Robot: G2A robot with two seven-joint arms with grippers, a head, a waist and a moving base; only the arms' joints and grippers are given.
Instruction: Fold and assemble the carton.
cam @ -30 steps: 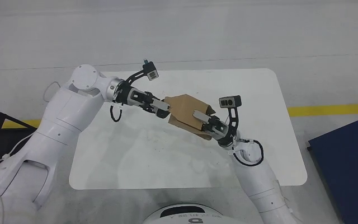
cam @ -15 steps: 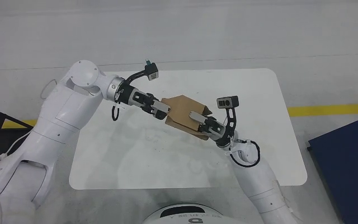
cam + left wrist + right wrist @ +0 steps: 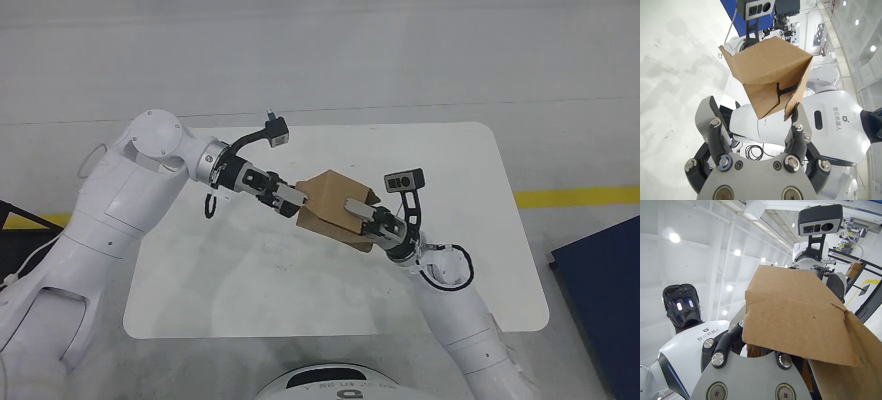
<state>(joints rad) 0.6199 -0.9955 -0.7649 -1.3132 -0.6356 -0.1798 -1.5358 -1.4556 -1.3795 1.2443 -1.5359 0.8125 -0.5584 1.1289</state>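
Observation:
A brown cardboard carton hangs above the middle of the white table, partly opened into a box shape with loose flaps. My left gripper is at the carton's left end. In the left wrist view this left gripper is open, with one fingertip touching a flap edge of the carton. My right gripper is shut on the carton's right side, holding it up. The carton hides the right fingers in the right wrist view.
The tabletop below the carton is bare and white, with faint smudges. A yellow floor line runs past the table's right side, and a dark blue object stands on the floor at the right.
The carton has turned and opened into a squarer shape. My left gripper has opened wider, and the right gripper has kept its hold.

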